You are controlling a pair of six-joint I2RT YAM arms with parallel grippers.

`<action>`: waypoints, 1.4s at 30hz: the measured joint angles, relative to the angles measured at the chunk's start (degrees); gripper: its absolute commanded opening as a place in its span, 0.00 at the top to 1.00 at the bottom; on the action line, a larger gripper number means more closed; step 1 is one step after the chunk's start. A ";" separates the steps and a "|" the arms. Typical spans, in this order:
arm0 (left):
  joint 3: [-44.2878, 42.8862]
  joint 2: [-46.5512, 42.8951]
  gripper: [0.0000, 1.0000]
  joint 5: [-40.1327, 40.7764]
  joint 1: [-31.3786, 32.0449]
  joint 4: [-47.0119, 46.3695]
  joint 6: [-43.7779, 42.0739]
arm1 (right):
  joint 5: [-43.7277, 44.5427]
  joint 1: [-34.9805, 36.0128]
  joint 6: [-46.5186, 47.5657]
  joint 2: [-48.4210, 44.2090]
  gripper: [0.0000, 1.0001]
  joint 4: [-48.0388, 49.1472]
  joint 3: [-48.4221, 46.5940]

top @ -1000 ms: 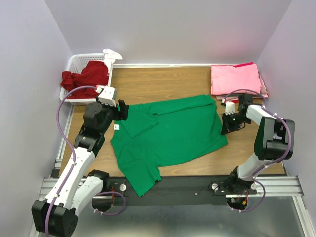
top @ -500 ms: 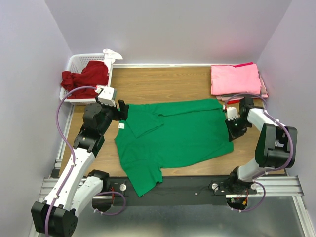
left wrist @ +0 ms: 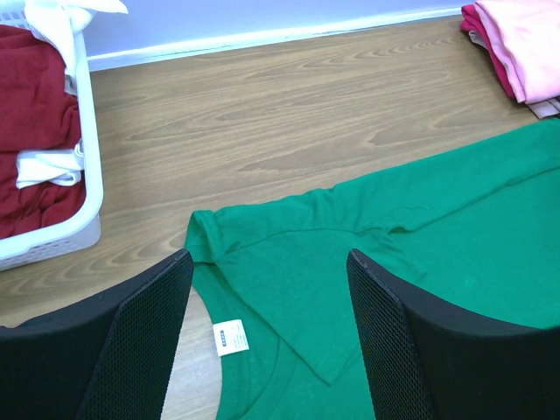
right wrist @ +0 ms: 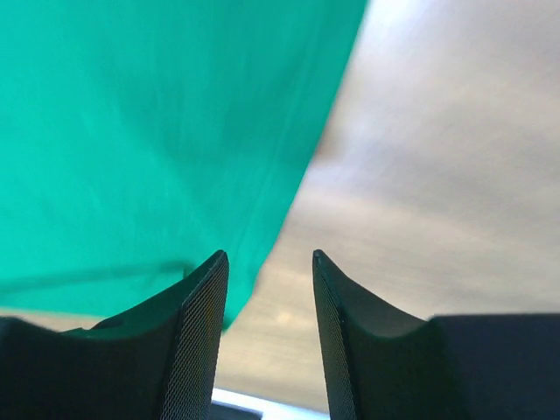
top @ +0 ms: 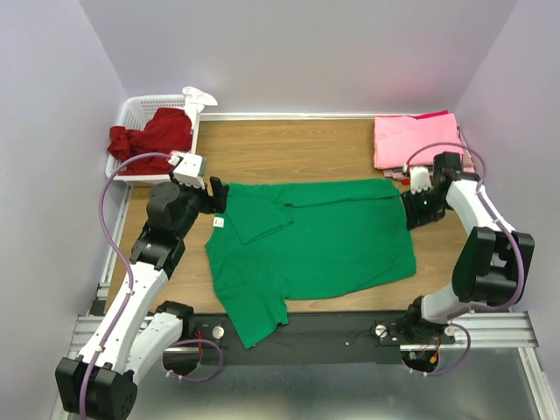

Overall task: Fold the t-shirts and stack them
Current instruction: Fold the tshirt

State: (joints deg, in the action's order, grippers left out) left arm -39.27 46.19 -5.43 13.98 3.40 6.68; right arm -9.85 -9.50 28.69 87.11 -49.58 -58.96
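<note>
One green t-shirt [top: 315,236], one red t-shirt [top: 156,133]

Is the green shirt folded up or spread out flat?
Mostly spread out: the green t-shirt lies open on the table, with only the sleeve by its neck tag flipped over.

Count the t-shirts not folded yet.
2: the green t-shirt spread mid-table, and the dark red t-shirt crumpled in the white basket at the far left. More may be hidden under it; the pink stack is already folded.
</note>
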 measured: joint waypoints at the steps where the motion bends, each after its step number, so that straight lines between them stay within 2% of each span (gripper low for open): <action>1: 0.00 0.00 0.21 0.00 0.00 0.00 0.00 | -0.42 -0.02 -0.31 0.28 0.49 0.24 -1.68; 4: 0.00 0.00 0.21 0.00 0.00 -0.04 0.00 | -3.30 -0.66 -3.30 3.56 0.49 2.73 -9.05; 8: 0.00 -0.02 0.21 0.00 0.00 -0.11 -0.02 | -8.07 -2.23 -7.48 14.14 0.50 7.21 -16.61; 13: 0.00 0.00 0.21 0.00 0.00 -0.20 -0.02 | -12.17 -3.76 -10.05 24.59 0.51 8.13 -19.37; 17: 0.00 0.00 0.21 0.00 0.00 -0.31 -0.02 | -15.43 -4.50 -11.21 27.63 0.51 8.02 -21.97; 22: 0.00 0.26 0.21 0.00 0.00 -0.33 -0.02 | -18.62 -4.59 -12.04 29.49 0.69 8.26 -22.93; 27: 0.00 0.44 0.21 0.00 0.00 -0.33 -0.02 | -22.03 -4.61 -12.22 30.86 0.96 8.46 -23.19; 29: 0.00 0.50 0.21 0.00 0.00 -0.33 -0.02 | -22.10 -4.61 -12.20 30.82 1.00 8.79 -22.67; 33: 0.00 0.59 0.21 0.02 0.00 -0.33 -0.02 | -18.93 -4.57 -12.26 26.43 1.00 11.63 -17.38; 36: 0.00 0.81 0.21 0.00 0.00 -0.35 -0.04 | -13.55 -4.48 -12.17 19.23 1.00 12.04 -11.26; 38: 0.00 0.96 0.21 0.00 0.00 -0.35 -0.02 | -12.00 -4.48 -12.11 16.44 0.96 12.48 -9.75; 39: 0.00 1.01 0.21 0.00 0.00 -0.35 -0.02 | -11.13 -4.48 -12.07 14.95 0.84 12.74 -8.81; 42: 0.00 1.01 0.21 0.00 0.00 -0.35 -0.02 | -8.39 -4.50 -11.80 12.96 0.58 13.40 -6.23</action>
State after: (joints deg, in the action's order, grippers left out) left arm -39.27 47.20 -5.43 13.98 3.05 6.66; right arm -18.24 -14.00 16.88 100.07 -36.18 -65.19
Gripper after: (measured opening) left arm 0.787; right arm 0.259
